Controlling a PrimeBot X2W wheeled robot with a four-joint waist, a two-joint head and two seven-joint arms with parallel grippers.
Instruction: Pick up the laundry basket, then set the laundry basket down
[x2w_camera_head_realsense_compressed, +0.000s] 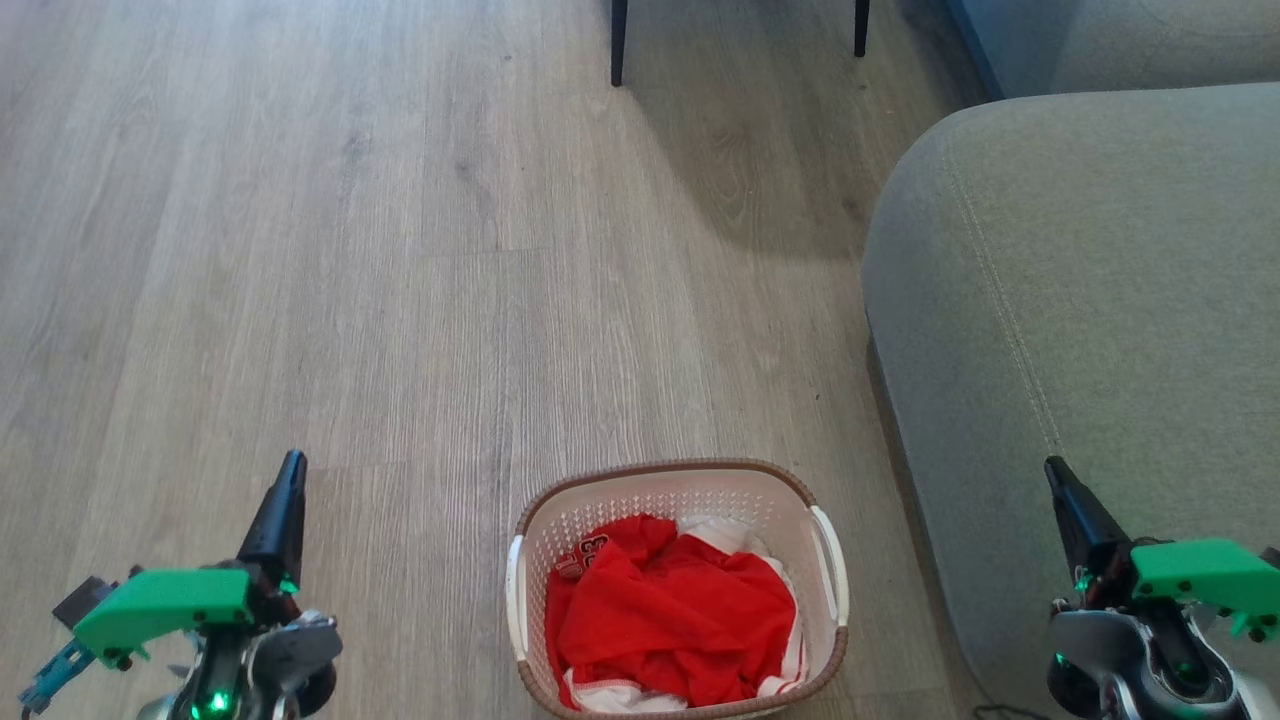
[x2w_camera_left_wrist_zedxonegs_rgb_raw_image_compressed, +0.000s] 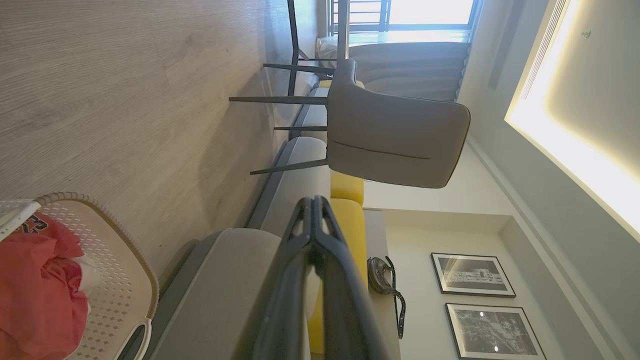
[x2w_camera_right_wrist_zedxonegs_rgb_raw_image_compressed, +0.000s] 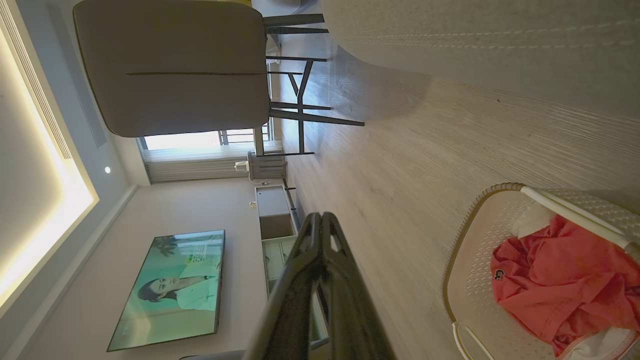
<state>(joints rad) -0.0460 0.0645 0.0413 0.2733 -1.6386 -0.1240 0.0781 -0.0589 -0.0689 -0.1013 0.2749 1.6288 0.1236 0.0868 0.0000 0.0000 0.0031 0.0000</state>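
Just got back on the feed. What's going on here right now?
Nothing is being handled at this moment. The basket sits on the wood floor beside the grey sofa, with red clothing in it. The left gripper and the right gripper hang on either side of it, both shut and well clear of its handles. The pick-up has not begun.

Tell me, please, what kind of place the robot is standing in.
Most likely a home living room. A grey sofa stands on a wood-look floor, a television hangs on the wall, and a laundry basket holding red clothing sits on the floor.
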